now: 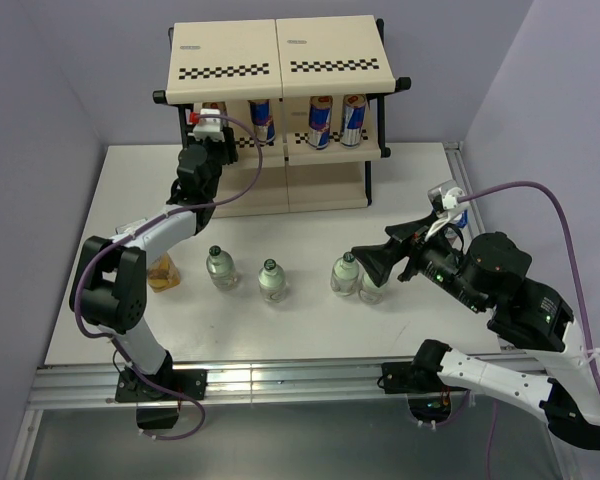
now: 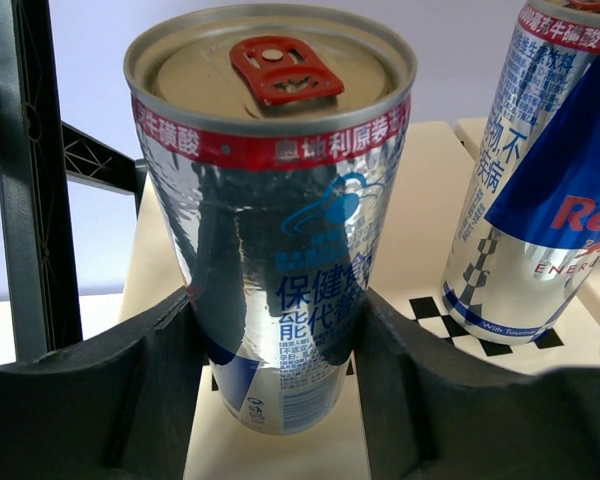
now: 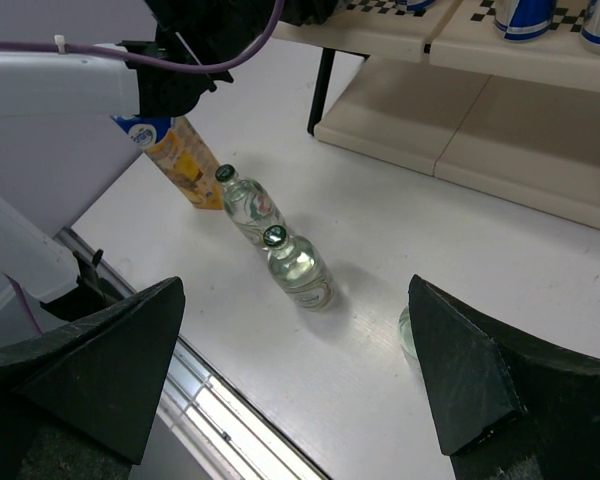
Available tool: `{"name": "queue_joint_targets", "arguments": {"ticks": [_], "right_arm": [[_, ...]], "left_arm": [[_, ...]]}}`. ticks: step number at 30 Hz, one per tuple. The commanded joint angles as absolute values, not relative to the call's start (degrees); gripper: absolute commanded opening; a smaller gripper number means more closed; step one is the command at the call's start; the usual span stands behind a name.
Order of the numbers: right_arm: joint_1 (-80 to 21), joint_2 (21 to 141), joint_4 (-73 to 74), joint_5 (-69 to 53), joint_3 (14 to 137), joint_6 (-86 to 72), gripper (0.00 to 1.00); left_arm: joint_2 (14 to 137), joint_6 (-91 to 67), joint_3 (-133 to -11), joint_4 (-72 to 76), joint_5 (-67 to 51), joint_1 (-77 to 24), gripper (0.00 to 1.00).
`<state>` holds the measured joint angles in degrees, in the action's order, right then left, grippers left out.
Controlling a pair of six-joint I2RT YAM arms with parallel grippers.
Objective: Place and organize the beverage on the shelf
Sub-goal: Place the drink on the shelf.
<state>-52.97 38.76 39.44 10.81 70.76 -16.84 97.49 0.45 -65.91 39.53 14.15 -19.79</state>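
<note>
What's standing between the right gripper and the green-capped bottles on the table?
Nothing visible does. The open right gripper hovers well above the nearest bottle, and only bare table lies toward the other bottles.

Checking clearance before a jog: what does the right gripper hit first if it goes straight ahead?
Probably not the nearest clear green-capped bottle, which is well below the open right gripper. It would likely pass over the cap.

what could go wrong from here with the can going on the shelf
1. The can in the left gripper sits close to the neighbouring can; sliding right may knock it.
2. The open right gripper hovers well above two bottles; a careless move down could topple them.
</note>
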Motion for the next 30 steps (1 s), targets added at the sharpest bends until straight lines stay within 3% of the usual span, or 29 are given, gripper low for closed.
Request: {"name": "queue_joint_targets", "arguments": {"ticks": [1, 19, 30], "right_arm": [[-52.82, 39.02, 36.47, 9.84, 70.84, -16.26, 1.0], [-52.73, 40.61, 37.18, 12.92, 69.88, -15.82, 1.0], [-52.74, 43.59, 35.34, 18.89, 67.5, -16.44, 1.0]], "left_arm": [[96.77, 1.41, -67.59, 44.56, 13.45, -19.51, 0.61], [89.48, -3.34, -62.32, 43.16, 15.56, -19.69, 0.98], [80.52, -6.59, -60.74, 31.99, 16.78, -20.04, 0.99]]}}
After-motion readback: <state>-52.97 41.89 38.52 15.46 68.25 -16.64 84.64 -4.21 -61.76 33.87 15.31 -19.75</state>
